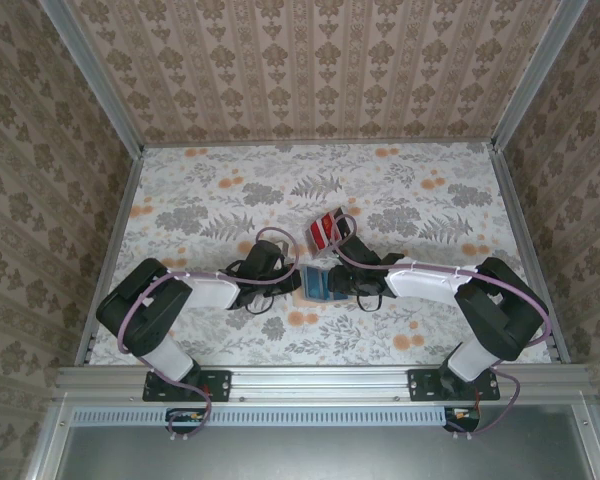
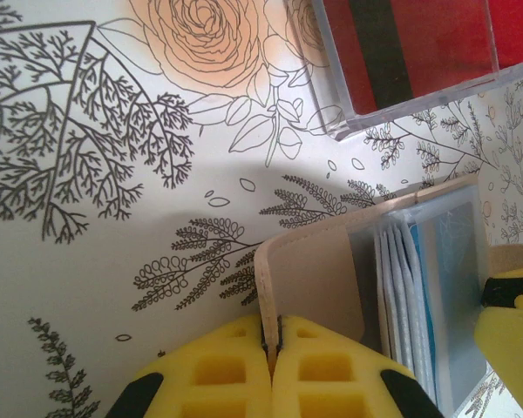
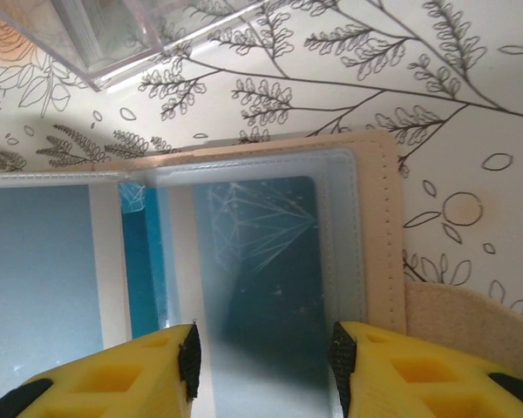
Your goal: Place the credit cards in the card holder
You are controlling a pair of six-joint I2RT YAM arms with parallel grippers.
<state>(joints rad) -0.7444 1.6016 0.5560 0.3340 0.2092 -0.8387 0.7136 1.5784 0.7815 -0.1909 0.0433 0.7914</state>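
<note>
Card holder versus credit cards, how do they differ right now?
The card holder is tan with a bluish inside; the credit cards are red. The card holder lies open, its cover pinched by the left gripper; the credit cards sit ungripped in a clear case. Both rest on the floral table.

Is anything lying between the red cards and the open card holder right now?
Nothing lies between them, just bare table. But the credit cards sit inside a clear case whose wall faces the card holder.
</note>
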